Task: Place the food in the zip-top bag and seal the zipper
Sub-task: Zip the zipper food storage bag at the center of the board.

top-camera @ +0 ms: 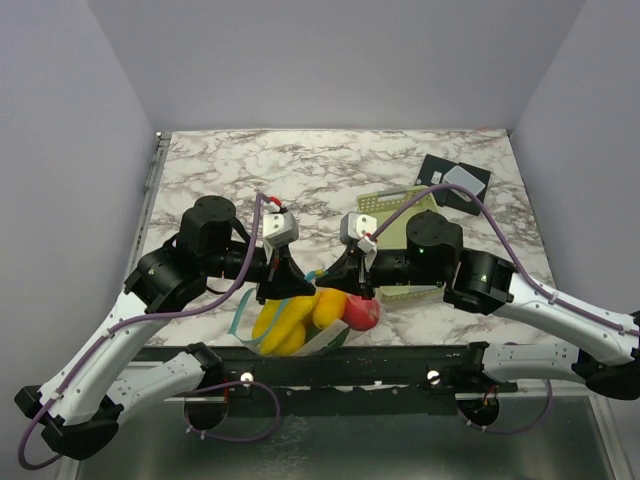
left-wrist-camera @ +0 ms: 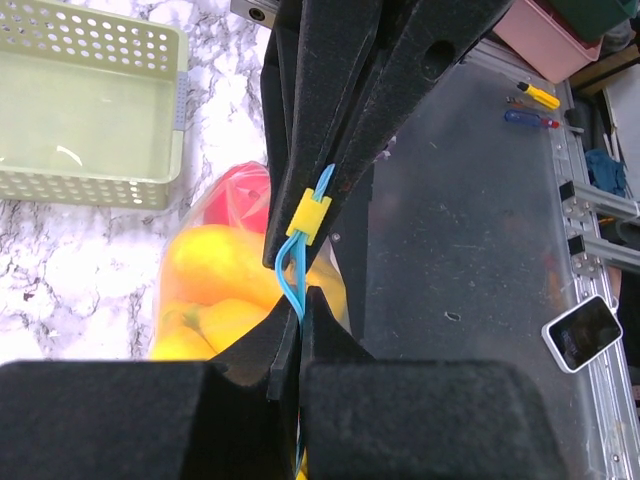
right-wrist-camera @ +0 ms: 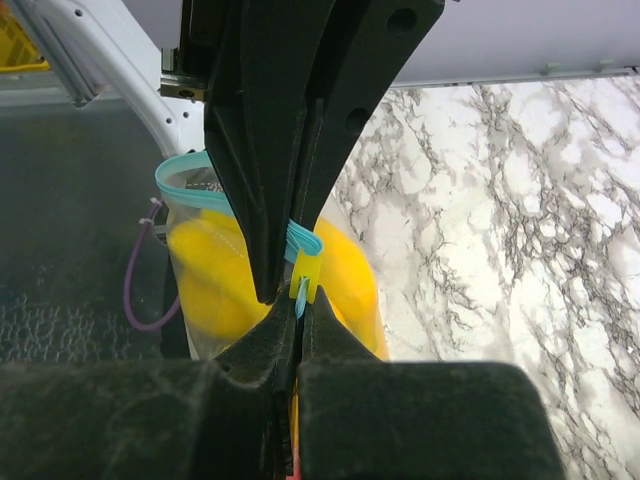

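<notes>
While the food (top-camera: 300,318) sits inside the zip-top bag (right-wrist-camera: 195,205), the step in hand is judged to be the sealing.

Item: zip-top bag, clear plastic, lying at the near edge of the marble table (top-camera: 300,170), between the two arms. Contents: yellow bananas (top-camera: 283,325), an orange-yellow piece (top-camera: 327,303), a red round fruit (top-camera: 363,312). None seen loose on the table.

Item: zipper (left-wrist-camera: 290,272), light blue strip, carrying a yellow slider (left-wrist-camera: 308,215).

Item: left gripper (left-wrist-camera: 298,305), fingers together, clamped on the blue strip.

Item: right gripper (right-wrist-camera: 298,308), fingers together, nipping the strip at the slider, tip to tip with the left.

Part of the mouth in the right wrist view curves apart, so the seal looks incomplete.

Next move, by judgement: the left gripper opens and lets go of the strip while the right keeps hold. The hold wants to stay level, without tearing the floppy plastic or losing the pinch.

Item: basket (left-wrist-camera: 90,185), pale yellow-green, perforated, beside the bag. Nothing in the part visible.
</notes>
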